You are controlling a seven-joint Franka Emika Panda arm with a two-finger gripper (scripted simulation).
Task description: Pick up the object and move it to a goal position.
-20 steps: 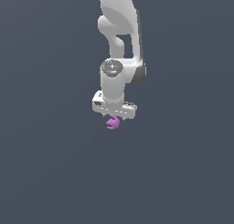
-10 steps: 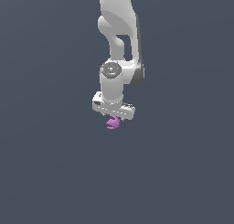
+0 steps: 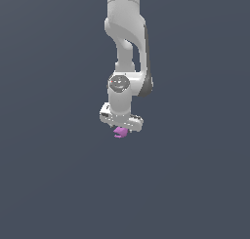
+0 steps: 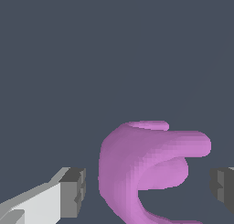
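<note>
The object is a tiny pink-purple hooked lump, directly beneath the white gripper in the exterior view. In the wrist view the object fills the space between the two dark fingertips. The gripper straddles it with its jaws apart, and a narrow gap shows on each side between pad and object. Nothing shows the pads touching it. The object's lower part is cut off by the frame edge in the wrist view.
The white arm comes down from the top of the exterior view. The ground all round is a plain dark grey-blue surface. No goal marker shows in either view.
The gripper has sunk slightly towards the object, and the wrist joint above it sits lower. The object has stayed in the same place.
</note>
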